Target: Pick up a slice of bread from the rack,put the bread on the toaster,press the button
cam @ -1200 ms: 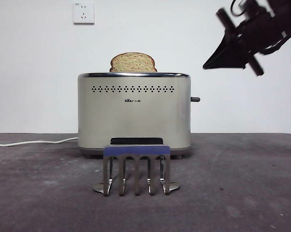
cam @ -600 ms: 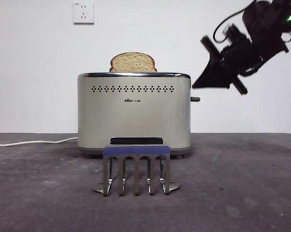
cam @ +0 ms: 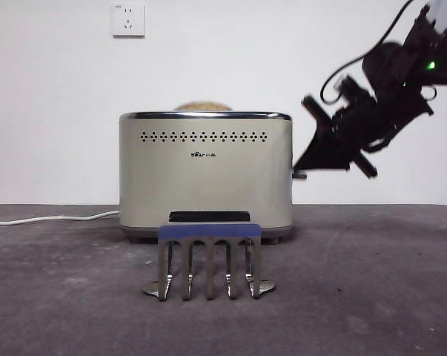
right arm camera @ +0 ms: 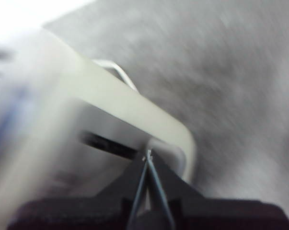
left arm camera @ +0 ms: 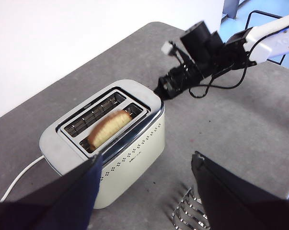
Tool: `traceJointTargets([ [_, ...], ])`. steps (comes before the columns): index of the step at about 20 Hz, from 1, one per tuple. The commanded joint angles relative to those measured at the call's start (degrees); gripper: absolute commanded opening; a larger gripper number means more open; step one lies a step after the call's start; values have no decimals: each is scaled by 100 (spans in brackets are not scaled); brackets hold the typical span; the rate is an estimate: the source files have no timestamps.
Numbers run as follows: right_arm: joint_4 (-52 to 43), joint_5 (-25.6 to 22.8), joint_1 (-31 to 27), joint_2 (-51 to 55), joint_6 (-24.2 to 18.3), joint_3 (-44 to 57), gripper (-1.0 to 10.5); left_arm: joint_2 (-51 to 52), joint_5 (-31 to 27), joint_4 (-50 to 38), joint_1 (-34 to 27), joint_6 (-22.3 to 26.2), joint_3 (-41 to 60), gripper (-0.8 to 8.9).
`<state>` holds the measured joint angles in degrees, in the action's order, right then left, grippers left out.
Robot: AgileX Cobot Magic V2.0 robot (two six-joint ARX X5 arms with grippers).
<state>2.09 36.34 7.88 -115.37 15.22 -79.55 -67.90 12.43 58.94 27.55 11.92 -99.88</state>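
Where the front view starts, nearest the camera, the rack (cam: 209,259) stands on the grey table (cam: 371,297) with its prongs upright and its slots bare, just ahead of the toaster (cam: 206,174). That toaster sits square behind it, and only the domed top of the bread (cam: 202,107) peeks over the chrome rim; from the left wrist view the bread (left arm camera: 109,129) lies sunk in the slot on the holed side, with the other slot bare beside it. At the toaster's narrow end the right gripper (cam: 303,170) has its tip low against the side, at the button (cam: 300,176), which shows only as a dark stub under the tip. Its jaws are pressed together with nothing between them, as the blurred right wrist view shows at the right gripper (right arm camera: 147,155) beside the toaster's corner. The left gripper (left arm camera: 146,165) hangs above the toaster and rack with its jaws spread wide and nothing held. A white cord (cam: 53,218) runs off behind the toaster, and a wall socket (cam: 128,19) sits high on the far wall.
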Motion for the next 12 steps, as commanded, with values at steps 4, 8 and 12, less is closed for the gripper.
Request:
traceJointTargets([
  [4, 479, -238, 17, -474, -378, 72, -12, 0, 9, -7, 22, -37, 4, 318],
  [8, 496, -227, 20, -490, -417, 72, -12, 0, 9, 28, 22, -39, 4, 318],
  [12, 529, -223, 17, -487, -417, 72, -12, 0, 7, 83, 22, -39, 4, 318],
])
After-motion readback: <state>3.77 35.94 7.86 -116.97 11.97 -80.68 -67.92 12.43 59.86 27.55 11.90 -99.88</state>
